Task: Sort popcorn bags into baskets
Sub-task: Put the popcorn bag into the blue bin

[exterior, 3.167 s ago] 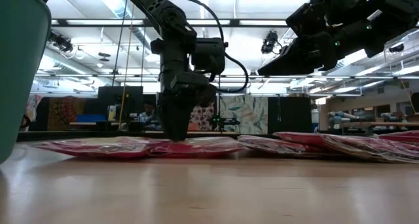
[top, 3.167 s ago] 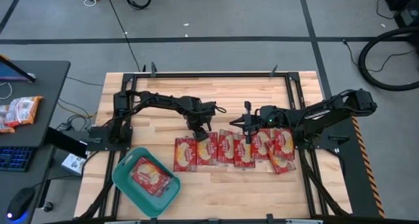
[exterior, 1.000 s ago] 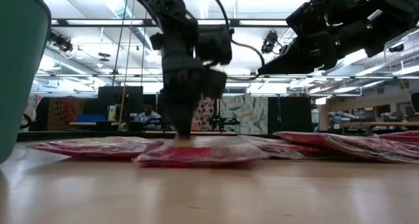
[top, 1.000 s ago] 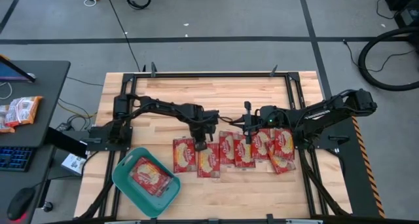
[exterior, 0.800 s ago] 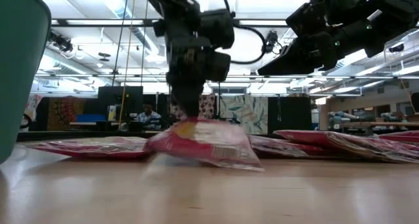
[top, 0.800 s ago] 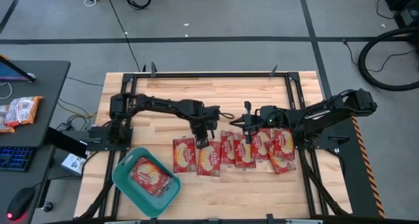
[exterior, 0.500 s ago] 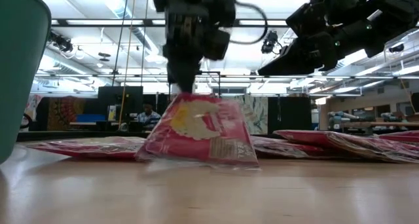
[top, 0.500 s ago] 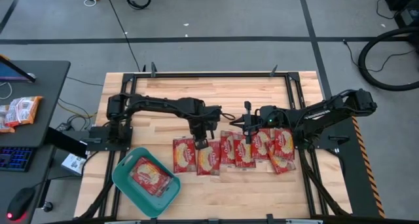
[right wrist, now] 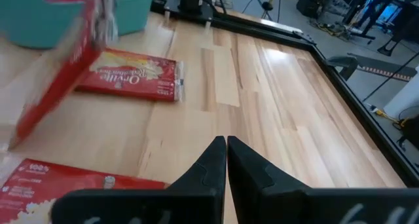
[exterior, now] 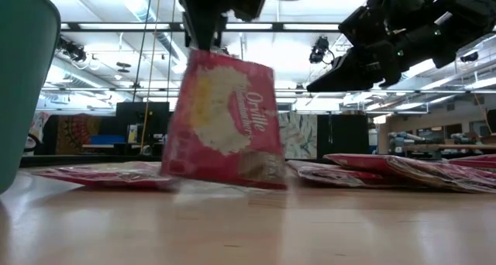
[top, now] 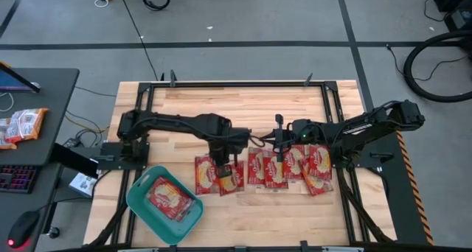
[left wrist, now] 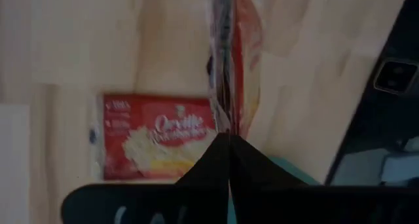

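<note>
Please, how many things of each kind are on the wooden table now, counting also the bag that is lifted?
Red popcorn bags: 8 (some overlap, so approximate)
Teal tray: 1
Total: 9

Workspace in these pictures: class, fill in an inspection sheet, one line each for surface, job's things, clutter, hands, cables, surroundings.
Surface: wooden table, dark frame around it.
Job's things: teal basket at the near left corner with one bag inside; one lifted bag hanging upright; one flat bag left of it; a row of bags to its right.
Clutter: nothing seen on the table.
Hands: left hand shut on the lifted bag's top edge; right hand shut, empty, above the row.
Cables: black cable across the floor; coiled hose at right.
Surroundings: side desk with packets, keyboard, mouse.
</note>
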`<move>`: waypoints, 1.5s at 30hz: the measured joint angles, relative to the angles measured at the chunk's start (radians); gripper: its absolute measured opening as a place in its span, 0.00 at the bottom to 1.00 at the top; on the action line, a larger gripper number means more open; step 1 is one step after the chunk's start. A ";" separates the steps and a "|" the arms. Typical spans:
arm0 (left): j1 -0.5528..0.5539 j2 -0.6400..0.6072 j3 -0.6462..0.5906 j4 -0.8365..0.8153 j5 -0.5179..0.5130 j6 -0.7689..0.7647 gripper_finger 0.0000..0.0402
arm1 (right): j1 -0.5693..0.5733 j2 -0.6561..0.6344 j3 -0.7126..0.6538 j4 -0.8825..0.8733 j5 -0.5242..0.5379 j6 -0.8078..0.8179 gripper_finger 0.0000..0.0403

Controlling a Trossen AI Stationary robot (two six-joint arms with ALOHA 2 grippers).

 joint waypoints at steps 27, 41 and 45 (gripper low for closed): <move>-0.334 -0.120 0.349 -0.277 -0.251 -0.597 0.00 | 0.014 0.000 0.000 -0.018 0.064 0.016 0.05; -0.616 -0.189 0.340 -0.275 -0.426 -1.043 0.00 | 0.026 0.000 0.000 -0.014 0.064 0.015 0.05; -0.662 -0.188 0.294 -0.277 -0.441 -1.135 0.00 | 0.027 0.000 0.000 -0.011 0.064 0.016 0.05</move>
